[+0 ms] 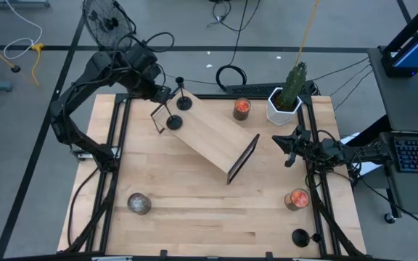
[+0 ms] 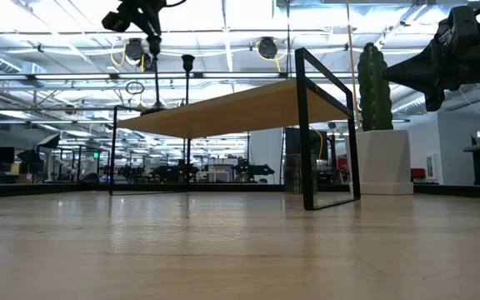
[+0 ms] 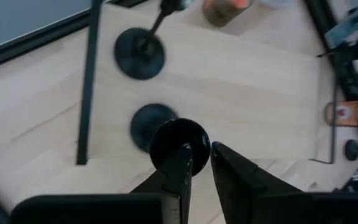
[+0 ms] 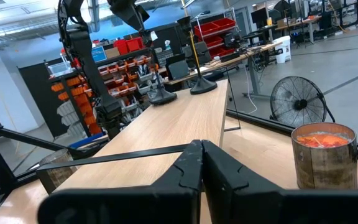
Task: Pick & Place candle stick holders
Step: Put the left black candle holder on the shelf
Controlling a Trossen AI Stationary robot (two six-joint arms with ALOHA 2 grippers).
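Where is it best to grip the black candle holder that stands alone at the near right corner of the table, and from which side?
Probably the thin upright stem of that candle holder, from straight above. Its flat round base lies against the table and gives fingers little to pinch, while the stem stands clear. The right gripper, shut and waiting, is the nearer one.

In the left wrist view, the cup (image 3: pixel 185 146) at the top of the candle stick holder below the fingers hides its stem and part of its disc base (image 3: pixel 146 126). The second holder's top (image 3: pixel 171 5) and an orange jar (image 3: pixel 224 9) are cut off by the frame edge. In the low view, the right arm's end effector (image 2: pixel 427 79) is only a dark silhouette.
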